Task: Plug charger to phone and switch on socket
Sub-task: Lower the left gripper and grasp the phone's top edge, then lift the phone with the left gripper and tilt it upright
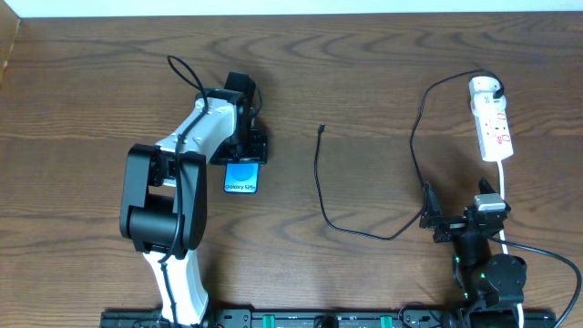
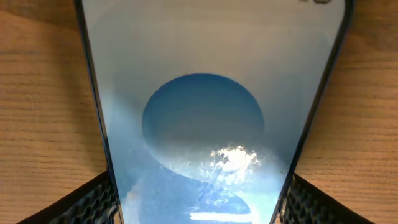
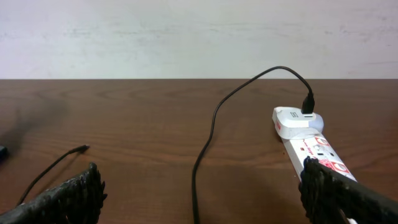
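The phone (image 1: 241, 176) lies on the wooden table with its blue screen up, its upper part hidden under my left gripper (image 1: 246, 153). In the left wrist view the phone (image 2: 202, 93) fills the frame, and my left gripper (image 2: 202, 190) has its black pads (image 2: 102, 199) against both long edges. The charger (image 1: 319, 187) is a thin black cable running from the white plug (image 1: 484, 88) to a free tip (image 1: 322, 128) on the bare table. The socket (image 1: 495, 128) lies at the far right. My right gripper (image 1: 453, 221) rests open near the front edge, and the charger (image 3: 198, 174) passes just outside its left finger.
The socket's white cord (image 1: 504, 196) runs down past the right arm. A black rail (image 1: 301, 319) lines the front edge of the table. In the right wrist view, the socket (image 3: 314, 149) reaches up to the right finger, and a white wall stands behind the table.
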{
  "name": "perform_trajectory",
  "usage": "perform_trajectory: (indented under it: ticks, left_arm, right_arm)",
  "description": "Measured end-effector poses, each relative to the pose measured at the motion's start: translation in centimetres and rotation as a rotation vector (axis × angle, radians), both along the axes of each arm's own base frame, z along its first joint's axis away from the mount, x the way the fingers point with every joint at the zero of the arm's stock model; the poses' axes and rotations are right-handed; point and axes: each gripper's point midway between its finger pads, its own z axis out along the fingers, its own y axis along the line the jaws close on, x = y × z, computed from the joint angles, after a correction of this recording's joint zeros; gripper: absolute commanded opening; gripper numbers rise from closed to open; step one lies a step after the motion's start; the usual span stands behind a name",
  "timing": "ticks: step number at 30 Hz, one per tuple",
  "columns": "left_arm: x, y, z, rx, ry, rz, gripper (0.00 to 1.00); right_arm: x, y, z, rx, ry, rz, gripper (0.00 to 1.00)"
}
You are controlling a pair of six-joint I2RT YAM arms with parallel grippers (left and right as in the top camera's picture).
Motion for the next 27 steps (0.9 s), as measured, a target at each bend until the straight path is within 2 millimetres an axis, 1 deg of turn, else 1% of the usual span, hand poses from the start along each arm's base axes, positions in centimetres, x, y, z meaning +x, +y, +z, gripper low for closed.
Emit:
perform_trajectory:
  ticks: [11,19,23,27]
  left_arm:
    - [0.02,-0.02,0.11,0.001,-0.001,-0.001,0.70]
    - [-0.85,0.35,0.57,0.025,0.070,0.000,0.70]
    - [-0.49,0.28,0.87,0.023,0.061,0.000,0.70]
    - [-0.76,0.13,0.96,0.014,0.072,0.000,0.70]
  right_arm:
    - [0.00,0.00,0.00,0.000,0.000,0.000,0.99]
    - [0.00,0.00,0.00,0.000,0.000,0.000,0.99]
    - [0.00,0.00,0.00,0.000,0.000,0.000,0.99]
    - [0.00,0.00,-0.01,0.000,0.000,0.000,0.99]
